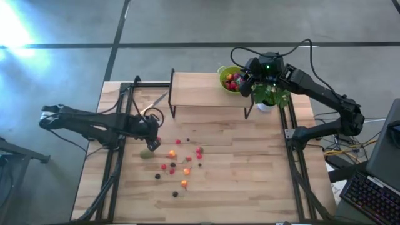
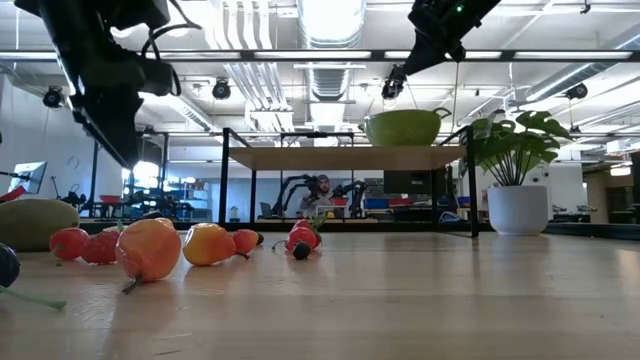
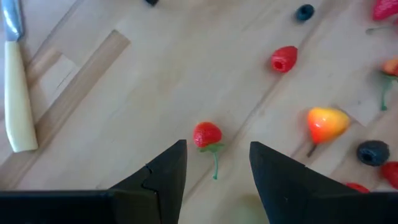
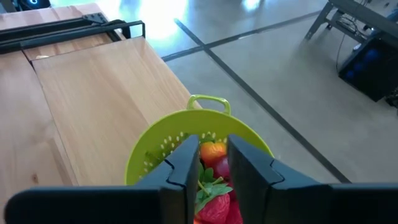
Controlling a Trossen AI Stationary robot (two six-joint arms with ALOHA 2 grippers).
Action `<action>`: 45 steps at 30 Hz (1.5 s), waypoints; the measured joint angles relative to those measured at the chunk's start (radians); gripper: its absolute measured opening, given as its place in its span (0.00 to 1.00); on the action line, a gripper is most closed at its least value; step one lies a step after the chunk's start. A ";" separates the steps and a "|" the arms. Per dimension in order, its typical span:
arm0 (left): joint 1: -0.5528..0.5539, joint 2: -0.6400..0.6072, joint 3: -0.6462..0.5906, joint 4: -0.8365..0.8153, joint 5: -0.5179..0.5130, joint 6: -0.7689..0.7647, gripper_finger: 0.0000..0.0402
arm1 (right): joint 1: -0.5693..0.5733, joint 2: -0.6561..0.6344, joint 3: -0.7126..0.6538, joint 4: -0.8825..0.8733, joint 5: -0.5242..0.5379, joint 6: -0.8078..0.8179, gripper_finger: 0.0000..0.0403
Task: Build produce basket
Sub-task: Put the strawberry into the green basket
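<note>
The produce basket [image 1: 226,74], a lime-green colander, stands on the raised wooden shelf [image 1: 200,90] at the far right and holds red and orange fruits [image 4: 213,151]. My right gripper [image 4: 214,146] hangs just above the basket's inside, its fingers a narrow gap apart with nothing between them. More produce [image 1: 178,162] lies scattered on the table's middle, with a brownish-green kiwi [image 1: 145,154] at its left. My left gripper [image 3: 217,146] hovers open over the table at the left. It points down at a small red berry [image 3: 207,134] just beyond its fingertips.
A yellow-handled knife [image 3: 15,93] lies on the table near the shelf's left leg. A leafy plant in a white pot [image 1: 270,95] stands right beside the basket. Black frame rails [image 1: 115,156] run along both sides of the table. Bare wood lies toward the near edge.
</note>
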 joint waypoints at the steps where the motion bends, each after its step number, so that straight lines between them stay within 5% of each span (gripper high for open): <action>1: 0.000 0.004 0.000 -0.001 -0.004 -0.005 0.45 | 0.000 0.000 0.000 0.000 0.000 0.000 0.18; 14: 0.000 0.188 0.000 0.001 -0.031 -0.054 0.45 | 0.000 0.000 0.000 0.000 0.000 0.000 0.11; 23: 0.000 0.280 0.000 0.001 0.085 -0.129 0.45 | 0.000 0.000 0.000 -0.003 0.000 0.000 0.17; 45: 0.000 0.430 -0.002 0.053 0.073 -0.119 0.45 | 0.000 0.000 0.000 -0.017 0.000 0.005 0.30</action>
